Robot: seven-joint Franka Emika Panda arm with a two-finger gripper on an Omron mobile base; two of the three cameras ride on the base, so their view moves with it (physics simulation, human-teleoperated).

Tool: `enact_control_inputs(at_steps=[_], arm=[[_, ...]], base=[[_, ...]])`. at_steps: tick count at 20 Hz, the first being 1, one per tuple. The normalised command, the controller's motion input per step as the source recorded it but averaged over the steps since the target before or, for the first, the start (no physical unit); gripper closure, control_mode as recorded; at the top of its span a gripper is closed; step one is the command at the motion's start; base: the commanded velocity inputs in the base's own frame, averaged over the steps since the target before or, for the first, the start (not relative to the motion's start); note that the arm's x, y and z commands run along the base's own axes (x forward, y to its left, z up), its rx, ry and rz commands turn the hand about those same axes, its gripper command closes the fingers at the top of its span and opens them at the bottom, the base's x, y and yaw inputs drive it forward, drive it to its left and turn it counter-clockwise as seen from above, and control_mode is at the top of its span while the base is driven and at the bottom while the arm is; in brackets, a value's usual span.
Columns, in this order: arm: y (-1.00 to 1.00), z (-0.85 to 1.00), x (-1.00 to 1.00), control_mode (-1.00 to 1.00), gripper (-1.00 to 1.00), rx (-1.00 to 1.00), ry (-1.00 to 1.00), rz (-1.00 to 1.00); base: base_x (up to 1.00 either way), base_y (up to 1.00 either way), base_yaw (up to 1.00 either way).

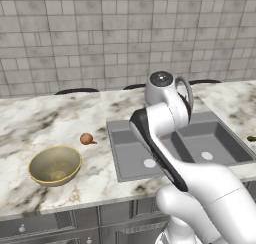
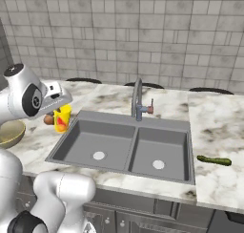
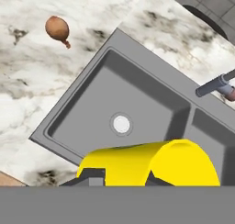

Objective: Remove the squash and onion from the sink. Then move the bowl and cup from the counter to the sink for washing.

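My gripper (image 2: pixel 61 107) is shut on the yellow cup (image 2: pixel 62 118) and holds it in the air over the left basin of the sink (image 2: pixel 119 117). The hand view has the cup (image 3: pixel 151 165) lying across the bottom between my fingertips (image 3: pixel 94 177), with the sink's left basin (image 3: pixel 151 99) below it. The brown onion (image 1: pixel 87 138) lies on the counter left of the sink (image 1: pixel 125 155). In front of it stands the olive-gold bowl (image 1: pixel 55 164). On the counter right of the sink lies the green squash (image 2: pixel 214 160). Both basins hold nothing.
A gooseneck faucet (image 2: pixel 137 100) rises behind the divider between the basins. The tiled wall runs along the back of the marble counter (image 1: pixel 40 123). My own arm (image 1: pixel 165 138) covers part of the sink in the left base view.
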Motion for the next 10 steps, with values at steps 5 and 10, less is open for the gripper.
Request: enact_control_inputs(at_steps=[5, 10], arm=[[0.26, -0.14, 0.16, -1.00, 1.00, 0.07, 0.00, 0.00], [0.22, -0.14, 0.13, -1.00, 1.00, 0.05, 0.00, 0.00]], base=[[0.00, 0.00, 0.00], [0.00, 0.00, 0.00]])
